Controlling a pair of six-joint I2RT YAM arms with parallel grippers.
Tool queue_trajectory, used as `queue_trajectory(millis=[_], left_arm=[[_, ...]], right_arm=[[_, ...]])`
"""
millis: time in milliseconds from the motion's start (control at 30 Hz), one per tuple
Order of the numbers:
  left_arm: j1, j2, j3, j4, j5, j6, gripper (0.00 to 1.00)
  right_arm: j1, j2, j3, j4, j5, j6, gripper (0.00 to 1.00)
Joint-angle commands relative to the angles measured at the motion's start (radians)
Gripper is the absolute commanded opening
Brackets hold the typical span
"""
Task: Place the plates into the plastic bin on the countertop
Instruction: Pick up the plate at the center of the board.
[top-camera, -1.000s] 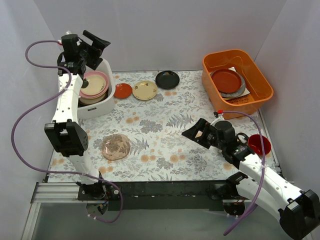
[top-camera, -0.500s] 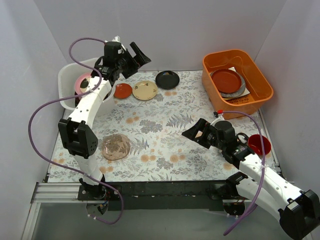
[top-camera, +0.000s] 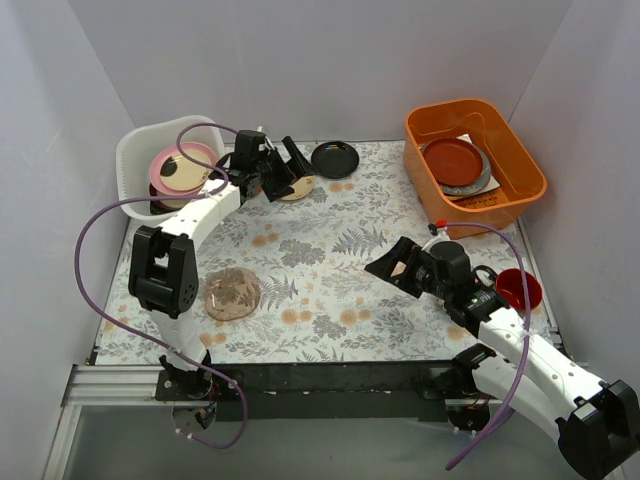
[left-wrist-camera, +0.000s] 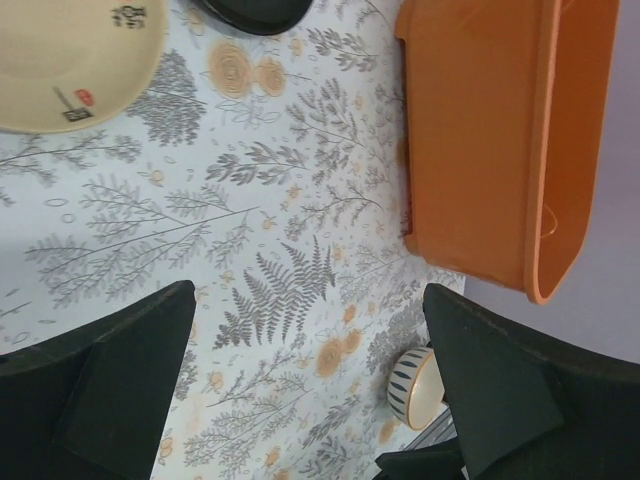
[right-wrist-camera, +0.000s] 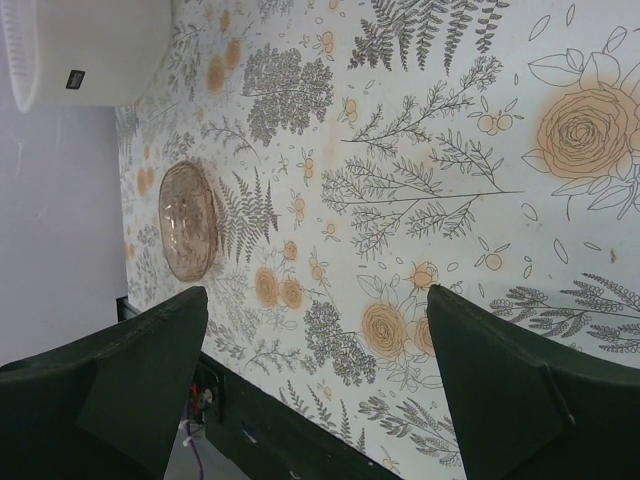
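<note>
The white plastic bin (top-camera: 135, 190) stands at the back left with a pink plate (top-camera: 160, 180) and a cream plate (top-camera: 185, 170) stacked in it. My left gripper (top-camera: 289, 170) is open and empty, low over the yellow plate (top-camera: 303, 186), which also shows in the left wrist view (left-wrist-camera: 70, 60). The black plate (top-camera: 334, 158) lies just right of it. The orange-red plate is hidden behind the left arm. The brownish floral plate (top-camera: 232, 293) lies front left, also in the right wrist view (right-wrist-camera: 188, 220). My right gripper (top-camera: 392, 268) is open and empty above the countertop (top-camera: 330, 250).
The orange tub (top-camera: 520, 170) at the back right holds a red plate (top-camera: 452, 160) on other dishes. A red mug (top-camera: 518, 288) stands by the right edge. The left wrist view shows a small striped cup (left-wrist-camera: 415, 385) near the tub (left-wrist-camera: 480, 140).
My left arm has swung right from over the bin and come down over the yellow plate, its gripper open throughout. The right arm has not moved.
</note>
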Motion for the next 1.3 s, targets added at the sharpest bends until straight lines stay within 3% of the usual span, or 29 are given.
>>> queue_trajectory(millis=[0,100,267,400,600,733,800,1000,1267], left_arm=[[-0.054,-0.017,0.005,0.073,0.006,0.018,0.98],[-0.089,0.023,0.048,-0.001,-0.113,0.102,0.97],[-0.1,0.197,0.264,-0.237,-0.3,0.235,0.96],[-0.099,0.271,0.311,-0.319,-0.364,0.225,0.98],[-0.099,0.155,0.079,-0.153,-0.36,0.081,0.98],[-0.099,0.126,0.035,-0.127,-0.414,-0.016,0.98],[-0.099,0.138,0.03,-0.148,-0.498,-0.134,0.98],[-0.094,0.173,-0.024,-0.095,-0.385,-0.276,0.98],[-0.096,0.192,-0.148,0.025,-0.373,-0.475,0.98]], right_arm=[[-0.005,-0.001,0.01,0.024,0.0,-0.016,0.98],[-0.008,0.007,0.013,0.024,-0.003,-0.019,0.98],[-0.01,0.004,0.008,0.022,-0.003,-0.022,0.98],[-0.013,0.005,-0.001,0.031,-0.006,-0.022,0.98],[-0.017,0.008,-0.006,0.025,-0.01,-0.03,0.98],[-0.022,0.001,-0.01,0.027,-0.01,-0.03,0.98],[-0.022,0.004,-0.009,0.028,-0.014,-0.028,0.98],[-0.023,-0.001,-0.013,0.024,-0.016,-0.034,0.98],[-0.033,-0.012,-0.017,0.015,-0.013,-0.044,0.98]])
